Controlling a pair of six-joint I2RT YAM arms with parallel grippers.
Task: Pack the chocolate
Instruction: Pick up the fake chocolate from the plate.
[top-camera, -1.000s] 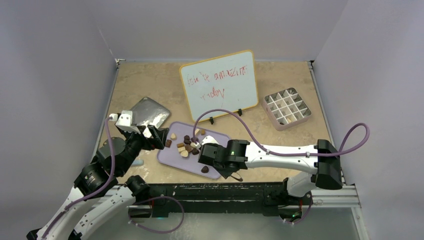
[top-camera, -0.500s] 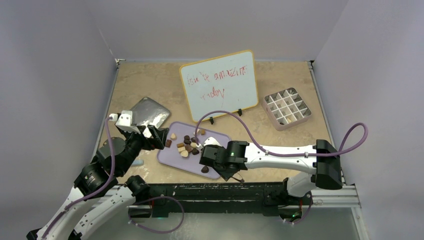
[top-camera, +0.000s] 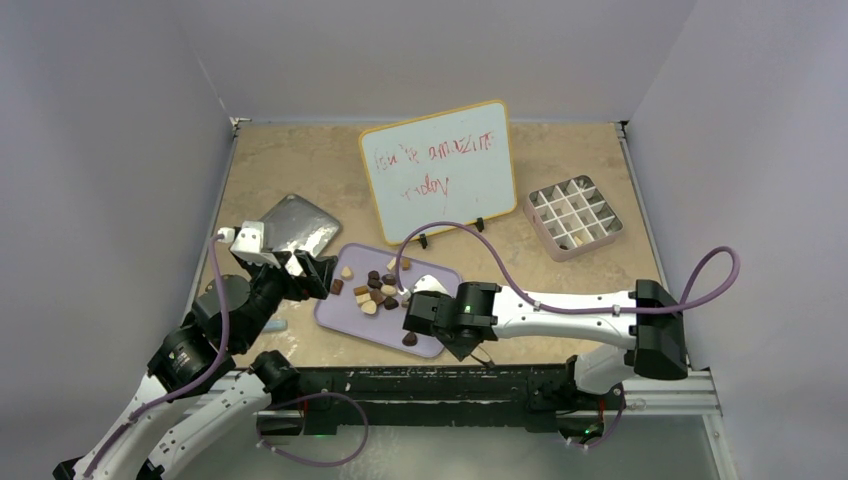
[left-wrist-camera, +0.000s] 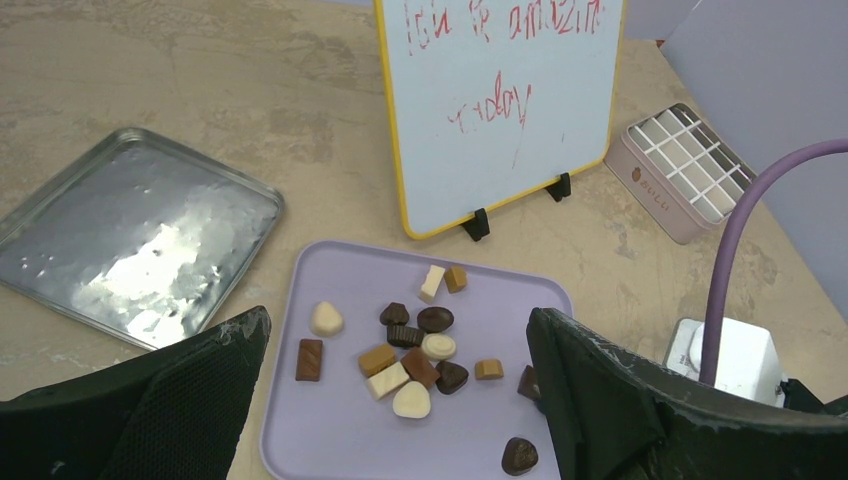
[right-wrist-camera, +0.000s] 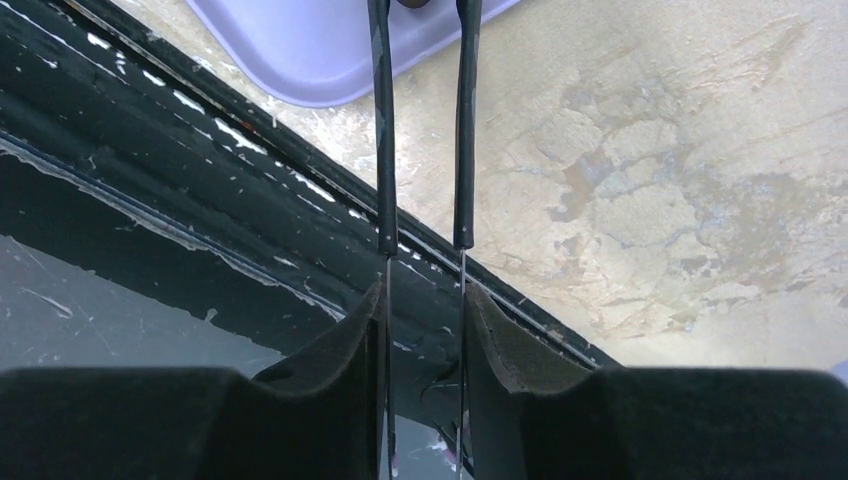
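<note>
1. Fingers of the left gripper (left-wrist-camera: 397, 325) stand wide apart, high over the left end of the lavender tray (left-wrist-camera: 330, 440). Those of the right gripper (right-wrist-camera: 425, 300) press on the two arms of tweezers (right-wrist-camera: 383, 130). A dark bit shows between the tips, but whether it is pinched cannot be told.
2. The desk (top-camera: 290, 160) shows bare tan surface at its back-left corner and along its near-right edge.
3. A yellow-framed whiteboard (top-camera: 440, 170) stands upright at back centre, on black feet just behind the tray.
4. A metal tray (top-camera: 295, 225) lies by the left edge.
5. The lavender tray sits at near centre, its near corner close to the desk's front edge.
6. A pink gridded box (top-camera: 573, 217) sits by the right edge, well apart from the tray.
7. The chocolate (left-wrist-camera: 405, 355) lies on the lavender tray in dark brown, tan and cream hearts, squares and ovals. Most pieces are clustered mid-tray, and one dark piece lies alone near the front.
</note>
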